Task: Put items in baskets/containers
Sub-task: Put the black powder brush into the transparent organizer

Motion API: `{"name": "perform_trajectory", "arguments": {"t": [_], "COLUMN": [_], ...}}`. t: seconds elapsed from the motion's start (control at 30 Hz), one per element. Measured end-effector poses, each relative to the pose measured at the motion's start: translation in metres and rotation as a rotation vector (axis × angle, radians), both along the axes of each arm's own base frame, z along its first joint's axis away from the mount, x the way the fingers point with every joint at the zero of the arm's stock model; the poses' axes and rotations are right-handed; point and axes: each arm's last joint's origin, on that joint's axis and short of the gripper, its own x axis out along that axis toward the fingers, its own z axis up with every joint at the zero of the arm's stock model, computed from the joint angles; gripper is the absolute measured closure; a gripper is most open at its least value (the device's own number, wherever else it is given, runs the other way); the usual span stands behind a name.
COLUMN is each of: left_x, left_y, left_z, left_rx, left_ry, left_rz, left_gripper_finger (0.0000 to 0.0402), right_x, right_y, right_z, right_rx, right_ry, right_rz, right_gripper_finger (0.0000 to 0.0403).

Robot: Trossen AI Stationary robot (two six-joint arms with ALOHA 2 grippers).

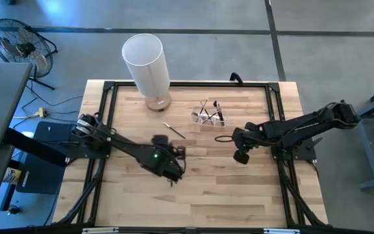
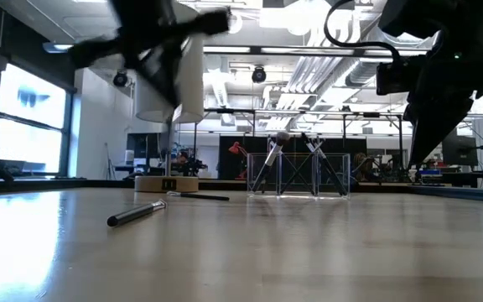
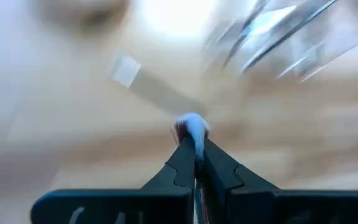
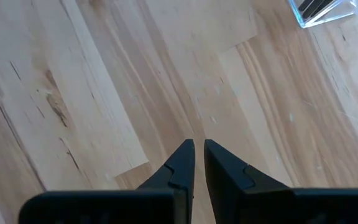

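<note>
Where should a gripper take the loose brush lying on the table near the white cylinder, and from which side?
Grip the brush mid-shaft, coming straight down from above with the fingers set across its length. It lies flat on the bare table, at an angle, apart from the white cylinder and the clear holder, so nothing crowds it. Being thin and low, it probably needs the fingertips nearly on the wood.

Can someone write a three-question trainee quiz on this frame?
1. True or false: the left hand grips something pale-tipped.
2. Where do most brushes sit? A) in the clear holder B) inside the white cylinder
3. Fill in: one loose brush lies on the table between the cylinder and the ____.

Key: 1 true; 2 A; 3 holder. The right hand carries nothing.
</note>
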Motion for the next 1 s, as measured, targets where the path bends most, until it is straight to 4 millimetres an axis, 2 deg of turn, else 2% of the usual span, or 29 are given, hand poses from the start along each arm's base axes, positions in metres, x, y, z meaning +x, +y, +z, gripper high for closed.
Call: {"name": "perform_trajectory", "arguments": {"t": [0.13,0.23,0.53,0.7,0.8,1.0], "left_x": [0.007,0.009,0.02,0.022,0.024,0.04], "left_y": [0.004,0.013,0.085,0.118,0.127,0.127], "left_z": [0.025,0.032,0.027,0.026,0.026,0.021], "left_rx": [0.442,0.715,0.735,0.735,0.732,0.723], "left_ry": [-0.03,0.033,0.091,0.125,0.107,0.056], "left_rz": [-0.103,-0.111,0.106,0.194,0.232,0.242], "left_gripper_finger": [0.04,0.04,0.04,0.0401,0.0401,0.0401], "right_x": [0.002,0.004,0.012,0.014,0.015,0.015], "right_y": [0.0,0.0,-0.001,-0.002,-0.003,-0.004], "right_z": [0.001,0.002,0.006,0.008,0.008,0.009], "right_rx": [0.009,0.016,-0.016,-0.027,-0.034,-0.062], "right_ry": [-0.023,-0.051,-0.166,-0.214,-0.235,-0.252], "right_rz": [-0.016,-0.035,-0.14,-0.228,-0.27,-0.309], "right_gripper_finger": [0.0373,0.0373,0.0373,0.0373,0.0375,0.0379]}}
